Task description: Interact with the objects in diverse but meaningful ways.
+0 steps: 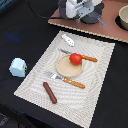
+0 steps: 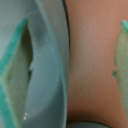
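Observation:
My gripper (image 1: 80, 11) hangs low over the grey long-handled saucepan (image 1: 93, 19) on the brown board (image 1: 107, 31) at the back. In the wrist view the gripper (image 2: 67, 65) is open. One teal-edged finger (image 2: 11, 75) is inside the saucepan's rim (image 2: 50, 75) and the other is outside it over the board. The red tomato (image 1: 75, 58) sits on the tan plate (image 1: 65, 67). The brown sausage (image 1: 50, 92) lies at the mat's near edge. The small white bottle-like piece (image 1: 67, 40) lies at the mat's far edge. The pale blue-white cup (image 1: 18, 67) stands off the mat at the exterior view's left.
A striped beige placemat (image 1: 97, 95) covers the dark table. An orange-handled fork (image 1: 67, 80) and knife (image 1: 85, 58) lie on either side of the plate. A pale bowl (image 1: 123, 17) stands on the board at the exterior view's far right.

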